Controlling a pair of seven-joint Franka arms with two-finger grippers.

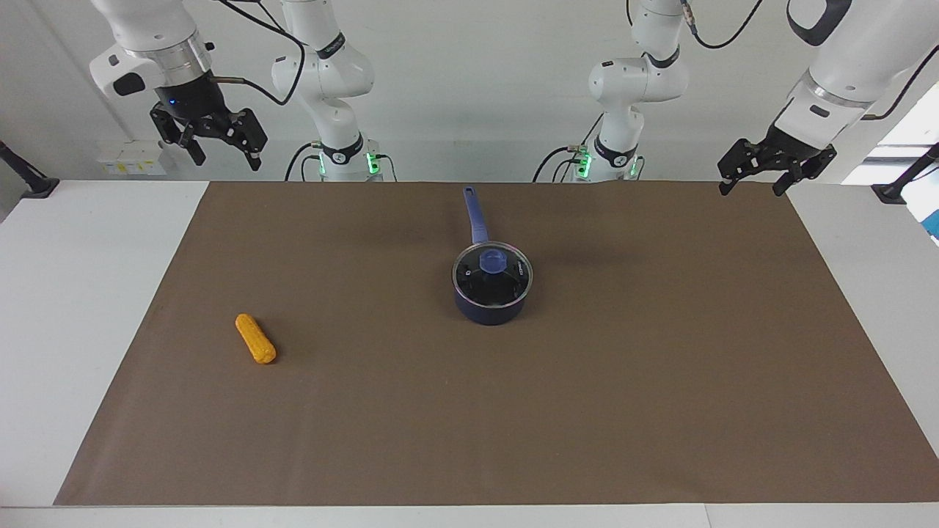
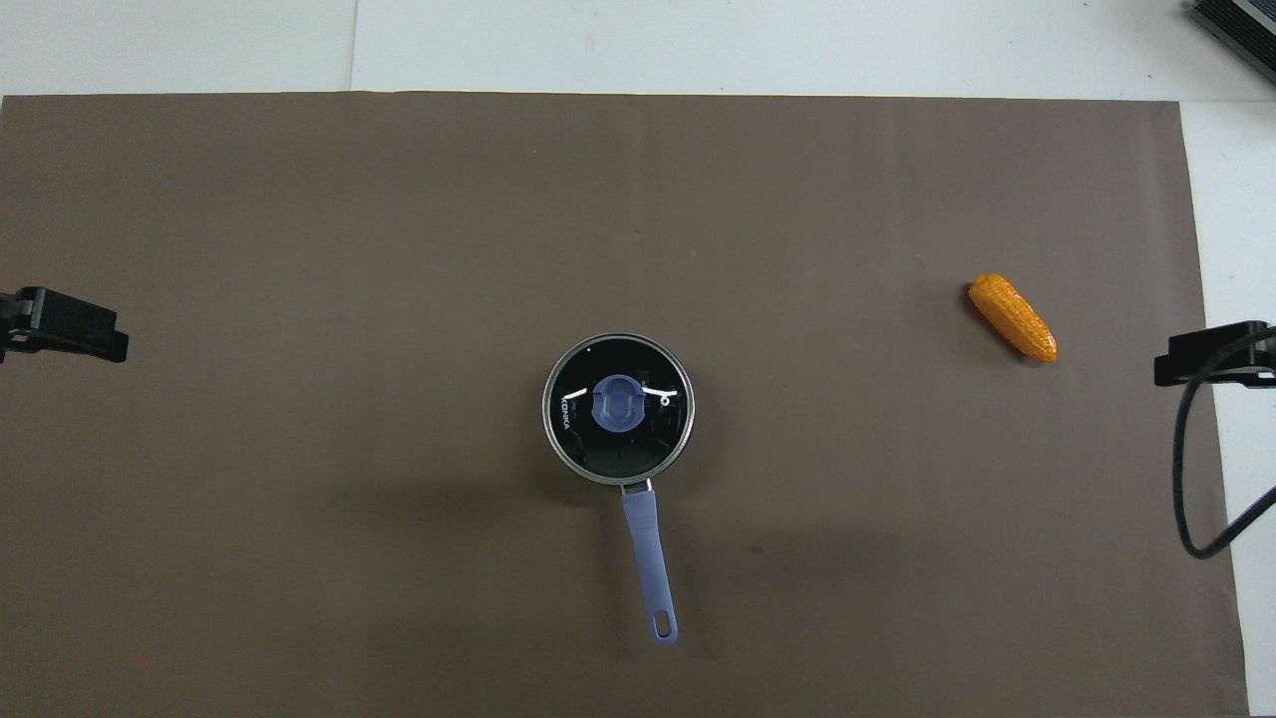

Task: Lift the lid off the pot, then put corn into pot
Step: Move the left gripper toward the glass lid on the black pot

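Observation:
The navy pot [image 1: 490, 309] [image 2: 650, 543] stands mid-table with its long handle toward the robots. The glass lid [image 1: 492, 274] [image 2: 618, 408] with the blue knob sits on it. The orange-yellow corn [image 1: 255, 339] [image 2: 1013, 317] lies on the brown mat toward the right arm's end. My left gripper [image 1: 753, 183] [image 2: 65, 335] hangs open and empty, high over the mat's edge at the left arm's end. My right gripper [image 1: 224, 152] [image 2: 1211, 367] hangs open and empty, high over the right arm's end of the table, apart from the corn.
A brown mat [image 1: 469, 425] [image 2: 399, 219] covers most of the white table. A black cable [image 2: 1191, 469] hangs from the right arm at the mat's edge. Black stands [image 1: 29, 183] [image 1: 899, 187] sit at the table's two ends.

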